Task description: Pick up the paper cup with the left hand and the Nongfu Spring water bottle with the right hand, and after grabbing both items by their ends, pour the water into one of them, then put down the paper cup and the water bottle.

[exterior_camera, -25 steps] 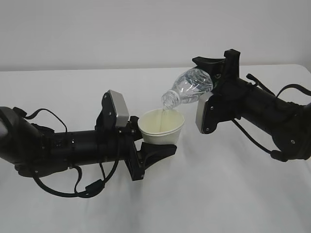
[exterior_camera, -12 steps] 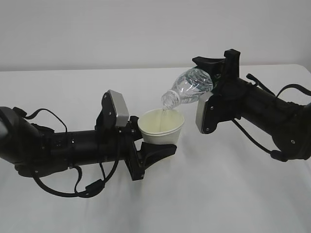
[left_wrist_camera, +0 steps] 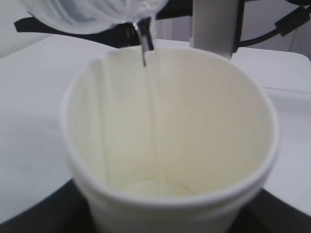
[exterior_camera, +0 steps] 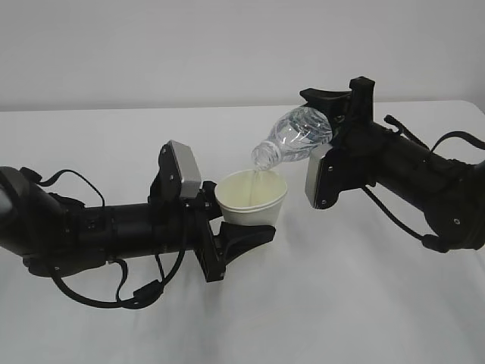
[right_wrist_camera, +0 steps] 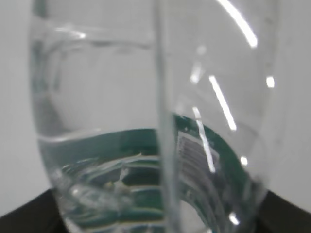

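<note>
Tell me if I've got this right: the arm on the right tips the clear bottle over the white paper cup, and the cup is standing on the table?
Not quite. The paper cup is not standing on the table: the left pincer holds it in the air, as the exterior view shows. The rest holds: the right pincer tips the bottle over it.

Both arms are matte black and tubular. The left hand (exterior_camera: pixel 227 246) and right hand (exterior_camera: pixel 333 125) each carry a grey-white plate, black jaws, looping black cables and small screws.
</note>
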{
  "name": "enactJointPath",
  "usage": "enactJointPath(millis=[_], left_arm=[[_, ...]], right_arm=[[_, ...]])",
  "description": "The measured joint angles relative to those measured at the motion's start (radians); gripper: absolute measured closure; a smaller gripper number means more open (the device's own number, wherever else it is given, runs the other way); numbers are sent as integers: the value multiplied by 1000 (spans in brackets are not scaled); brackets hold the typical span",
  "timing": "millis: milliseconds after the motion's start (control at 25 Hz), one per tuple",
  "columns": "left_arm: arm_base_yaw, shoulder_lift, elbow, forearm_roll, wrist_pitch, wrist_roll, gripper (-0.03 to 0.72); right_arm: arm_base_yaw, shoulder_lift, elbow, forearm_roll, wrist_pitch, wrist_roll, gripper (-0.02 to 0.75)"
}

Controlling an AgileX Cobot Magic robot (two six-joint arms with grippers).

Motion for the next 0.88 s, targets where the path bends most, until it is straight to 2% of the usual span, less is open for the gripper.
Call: enactJointPath(millis=[880], left_arm=[[0,0,0,-4,0,0,249]], right_arm=[[0,0,0,0,0,-8,265]])
